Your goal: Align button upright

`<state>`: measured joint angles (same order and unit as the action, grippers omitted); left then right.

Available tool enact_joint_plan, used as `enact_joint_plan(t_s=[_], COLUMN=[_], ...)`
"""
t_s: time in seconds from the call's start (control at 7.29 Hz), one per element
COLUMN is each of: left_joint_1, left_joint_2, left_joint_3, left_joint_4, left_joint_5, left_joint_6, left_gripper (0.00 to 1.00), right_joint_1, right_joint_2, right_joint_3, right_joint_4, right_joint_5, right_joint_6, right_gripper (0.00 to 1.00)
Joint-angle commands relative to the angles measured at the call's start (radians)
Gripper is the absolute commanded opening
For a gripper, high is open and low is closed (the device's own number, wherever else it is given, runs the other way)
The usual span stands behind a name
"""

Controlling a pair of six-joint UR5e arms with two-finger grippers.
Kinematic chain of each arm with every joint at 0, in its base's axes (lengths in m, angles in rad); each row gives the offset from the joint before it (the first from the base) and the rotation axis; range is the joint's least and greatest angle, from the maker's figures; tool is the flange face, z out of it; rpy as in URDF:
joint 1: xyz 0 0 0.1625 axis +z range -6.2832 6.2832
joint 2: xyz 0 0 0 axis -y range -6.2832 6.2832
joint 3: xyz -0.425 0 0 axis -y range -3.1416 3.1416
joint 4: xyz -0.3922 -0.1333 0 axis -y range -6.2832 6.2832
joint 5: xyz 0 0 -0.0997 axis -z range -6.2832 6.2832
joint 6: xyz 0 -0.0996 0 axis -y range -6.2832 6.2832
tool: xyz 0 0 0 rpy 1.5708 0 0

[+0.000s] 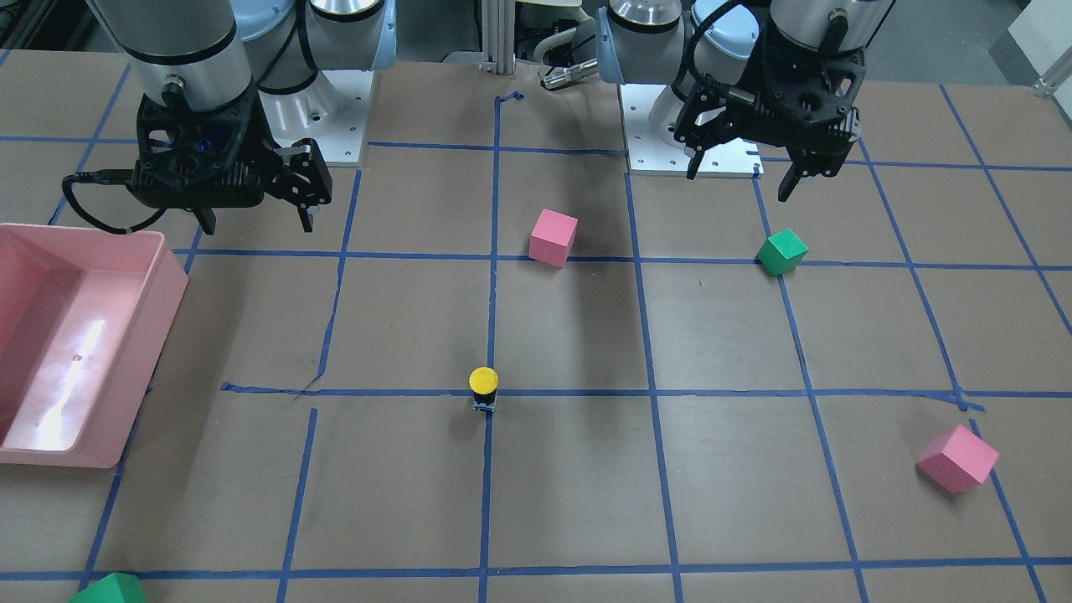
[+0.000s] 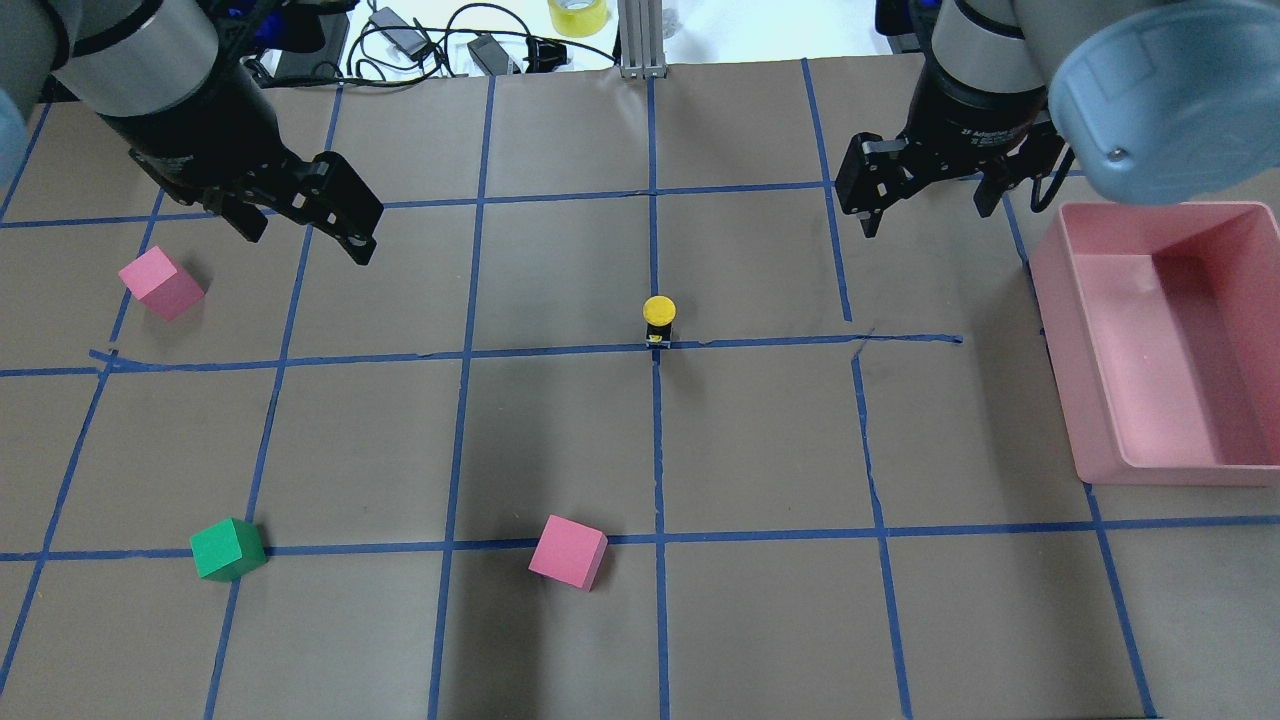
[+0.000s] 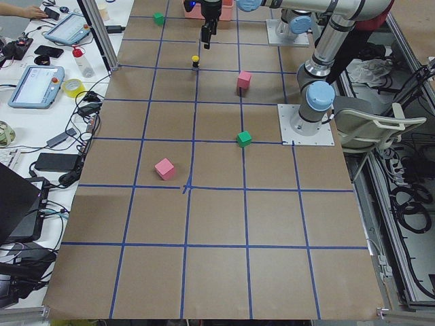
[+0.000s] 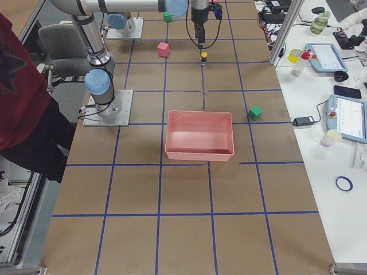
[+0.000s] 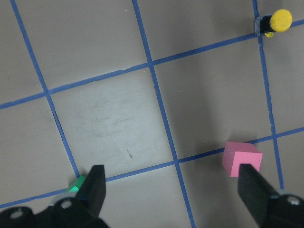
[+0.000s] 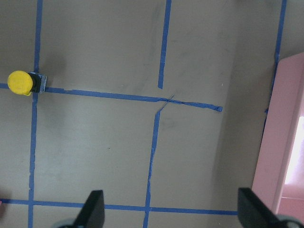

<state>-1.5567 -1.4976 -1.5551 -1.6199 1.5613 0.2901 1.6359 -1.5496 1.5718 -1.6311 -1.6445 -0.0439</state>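
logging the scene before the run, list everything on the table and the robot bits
button: 1, yellow cap on black body, upright on the tape crossing at table centre
pink cubes: 2, pink, one farther out on the robot's left, one nearer the robot just left of centre
green cubes: 2, green, one near the robot on its left, one at the far edge on its right
bin: 1, pink, empty, robot's right side
table: 1, brown with blue tape grid
left gripper: 1, black, open, above the table
right gripper: 1, black, open, beside the bin
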Motion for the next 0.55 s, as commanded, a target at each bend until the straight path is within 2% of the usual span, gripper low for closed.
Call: enact_joint_plan(t_s=[0.0,0.41], left_joint_1=[-0.003,-0.003], left_joint_2=[0.01,0.028], left_joint_3=[-0.01,-0.014], left_joint_4=[0.021,0.028], left_joint_5=[-0.004,0.0], left_joint_6=[-0.002,0.001], left_gripper=[1.0,1.0], right_joint_1=[-0.001,-0.001], right_joint_2=[0.0,0.002], right_joint_3=[0.001,0.001], right_joint_4=[-0.001,-0.001], right_joint_5=[0.0,-0.031], right_joint_6=[0.001,-0.001], right_gripper=[1.0,1.0])
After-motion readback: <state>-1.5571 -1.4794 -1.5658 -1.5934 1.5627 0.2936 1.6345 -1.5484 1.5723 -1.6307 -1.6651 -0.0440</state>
